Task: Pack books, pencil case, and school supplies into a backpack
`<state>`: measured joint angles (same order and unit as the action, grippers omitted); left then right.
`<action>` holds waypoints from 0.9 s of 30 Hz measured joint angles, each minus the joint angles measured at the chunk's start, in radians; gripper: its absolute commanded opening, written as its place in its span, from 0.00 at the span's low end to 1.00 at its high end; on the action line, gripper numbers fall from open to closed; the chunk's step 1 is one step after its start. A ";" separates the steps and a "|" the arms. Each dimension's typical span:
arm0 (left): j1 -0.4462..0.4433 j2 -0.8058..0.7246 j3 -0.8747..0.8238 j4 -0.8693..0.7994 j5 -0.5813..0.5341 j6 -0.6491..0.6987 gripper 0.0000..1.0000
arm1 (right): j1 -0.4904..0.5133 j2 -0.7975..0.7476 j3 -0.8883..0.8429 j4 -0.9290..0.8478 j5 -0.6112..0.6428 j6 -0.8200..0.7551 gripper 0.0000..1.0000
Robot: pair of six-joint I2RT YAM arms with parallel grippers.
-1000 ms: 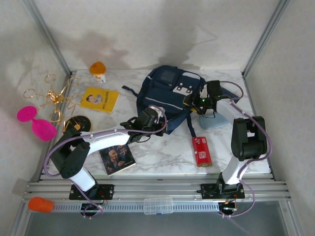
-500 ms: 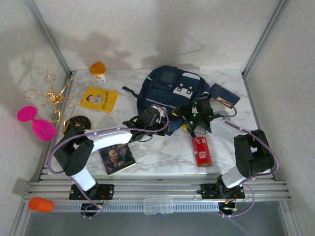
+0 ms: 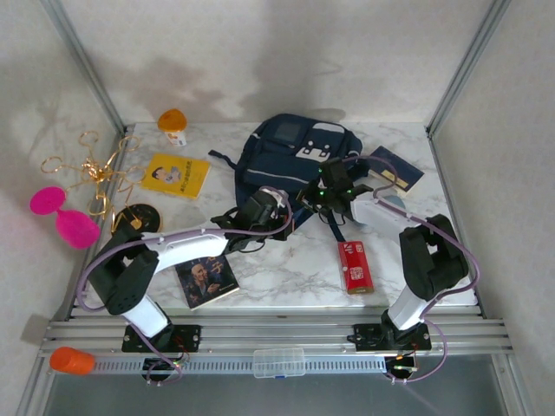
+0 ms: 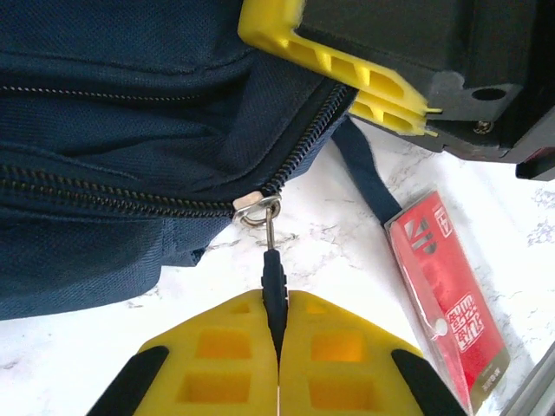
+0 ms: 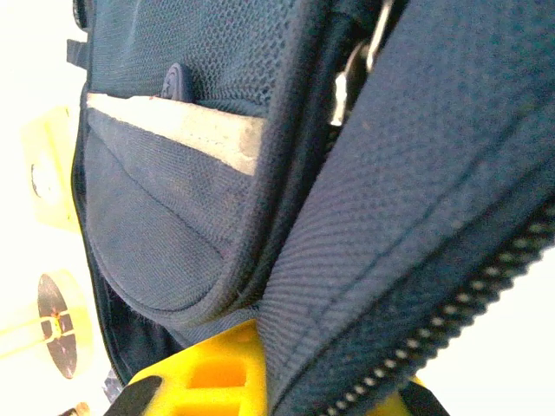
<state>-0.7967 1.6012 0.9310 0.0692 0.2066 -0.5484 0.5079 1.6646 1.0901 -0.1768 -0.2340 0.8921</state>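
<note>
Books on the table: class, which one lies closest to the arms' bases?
The dark portrait book, at the front left; the yellow book and navy book lie farther back.

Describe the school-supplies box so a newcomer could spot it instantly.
Find the big navy backpack. Follow its dangling strap toward the near edge; the box lies flat beside the strap's end. It is the only red item, narrow, with gold and white markings.

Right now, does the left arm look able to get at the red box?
Probably not yet. The left hand is shut on the zipper pull of the backpack, so it must let go first. Otherwise the red box lies bare on the table, with nothing over it.
</note>
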 measured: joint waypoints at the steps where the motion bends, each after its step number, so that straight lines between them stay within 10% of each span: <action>1: -0.003 -0.012 -0.006 0.000 -0.001 -0.006 0.00 | 0.000 -0.003 0.009 -0.019 0.000 -0.031 0.00; 15: -0.043 -0.027 -0.013 0.024 0.004 -0.036 0.00 | -0.253 0.054 0.180 -0.299 -0.269 -0.383 0.03; 27: -0.029 0.064 0.017 0.023 0.030 -0.044 0.00 | -0.296 0.120 0.242 -0.310 -0.198 -0.438 0.92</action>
<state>-0.8257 1.6653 0.9478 0.0921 0.2367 -0.5926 0.2123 1.7847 1.3319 -0.4870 -0.4320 0.4538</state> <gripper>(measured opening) 0.042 0.833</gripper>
